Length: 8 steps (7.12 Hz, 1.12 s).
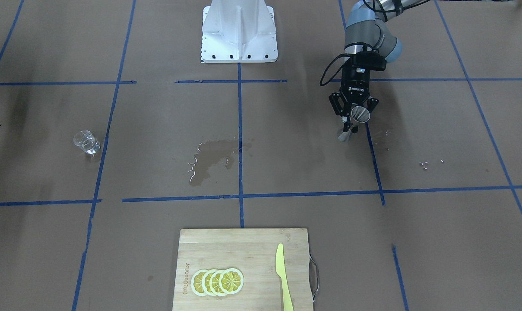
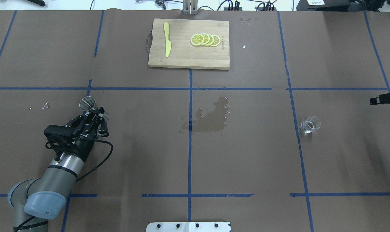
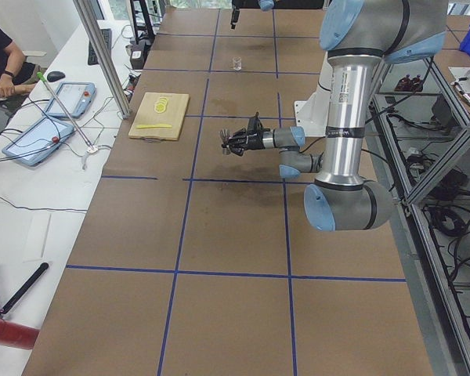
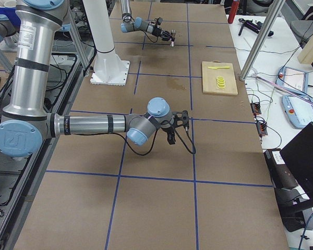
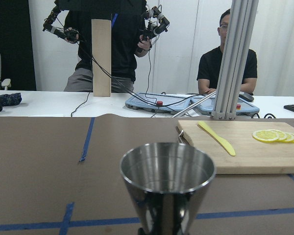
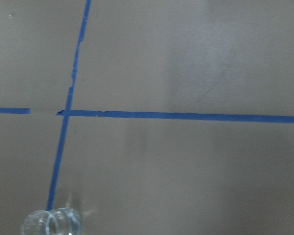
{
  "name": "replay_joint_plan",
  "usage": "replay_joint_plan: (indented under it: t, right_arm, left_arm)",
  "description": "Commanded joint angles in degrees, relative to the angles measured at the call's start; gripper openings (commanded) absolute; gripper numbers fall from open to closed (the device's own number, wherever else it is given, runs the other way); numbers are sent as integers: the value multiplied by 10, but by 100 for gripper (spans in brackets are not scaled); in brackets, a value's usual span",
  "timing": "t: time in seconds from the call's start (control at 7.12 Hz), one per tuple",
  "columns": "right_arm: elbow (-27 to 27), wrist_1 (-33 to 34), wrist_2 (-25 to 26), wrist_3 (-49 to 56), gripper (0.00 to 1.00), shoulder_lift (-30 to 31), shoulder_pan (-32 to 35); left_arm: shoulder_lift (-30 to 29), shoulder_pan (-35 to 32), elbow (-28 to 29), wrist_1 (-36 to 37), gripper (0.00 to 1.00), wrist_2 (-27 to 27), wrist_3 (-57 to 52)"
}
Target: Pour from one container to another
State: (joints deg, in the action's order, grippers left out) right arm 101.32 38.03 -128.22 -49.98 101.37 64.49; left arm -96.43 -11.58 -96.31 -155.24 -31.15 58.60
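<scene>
Table (image 2: 246,161) was brown, gridded with blue tape lines (image 2: 190,154), with one darker wet stain (image 2: 211,117) off the cutting board (image 2: 188,58). Cutting board was pale wood; lemon slices (image 2: 205,40) on it yellow, white-rimmed; knife (image 2: 166,39) lime-yellow. Jigger (image 1: 359,115) was silver-grey, glass cup (image 2: 310,125) clear

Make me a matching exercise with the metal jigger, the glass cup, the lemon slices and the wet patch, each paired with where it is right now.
Things:
1. metal jigger
2. glass cup
3. lemon slices
4. wet patch

Places:
A. on the cutting board
B. standing alone on the table, on the robot's right side
C. gripped by the left gripper
D. mid-table, beside the centre tape line

Pairs: 1-C, 2-B, 3-A, 4-D
</scene>
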Motion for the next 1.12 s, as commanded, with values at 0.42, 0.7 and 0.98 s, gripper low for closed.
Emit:
replay_joint_plan:
  t: [0.42, 0.7, 0.98]
  right_arm:
    - [118, -79, 481, -165, 100, 89, -371]
    - [117, -76, 668, -186, 100, 99, -479]
    - [69, -74, 927, -201, 100, 88, -615]
  left_arm:
    - [-23, -13, 1, 3, 0, -2, -27]
    - [-32, -13, 5, 3, 0, -3, -27]
    - [-40, -14, 5, 2, 0, -15, -27]
